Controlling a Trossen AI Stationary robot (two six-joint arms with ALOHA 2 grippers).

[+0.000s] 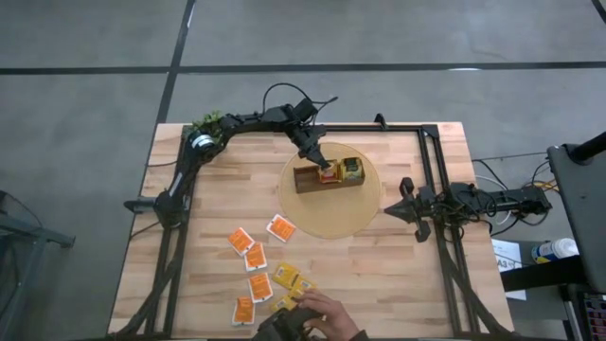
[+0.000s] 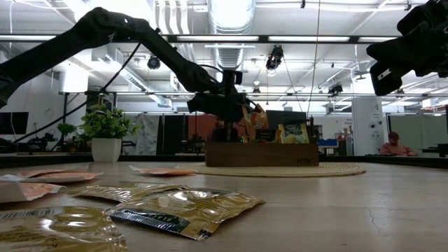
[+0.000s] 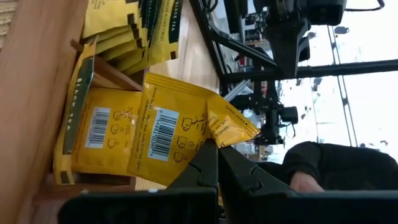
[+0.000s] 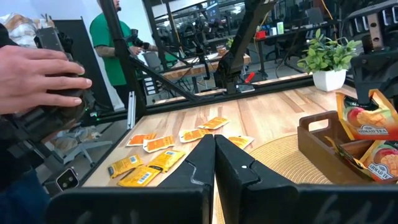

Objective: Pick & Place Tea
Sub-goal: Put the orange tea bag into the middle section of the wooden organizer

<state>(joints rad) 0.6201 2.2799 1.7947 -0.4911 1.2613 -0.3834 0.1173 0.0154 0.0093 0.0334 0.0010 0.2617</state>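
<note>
On the left half of the tabletop [image 1: 398, 265] you have the loose tea sachets [image 1: 260, 270] — orange-and-white ones and yellow ones lying flat, near a person's hand [image 1: 327, 313] at the front edge. Moving toward the centre, the left gripper [image 1: 327, 171] is over the wooden box [image 1: 327, 180], which stands on the round woven mat [image 1: 365, 213]; its fingers are pressed together on a corner of a yellow sachet [image 3: 177, 134], which hangs beside other yellow sachets in a compartment. Judge this as the placing step — the sachet is at the box but not yet let go. Your next move calls for spreading the fingers and lifting clear without dragging it back out. At the right side, the right gripper [image 1: 405, 210] waits above the tabletop beside the mat, fingers pressed together and holding nothing.
</note>
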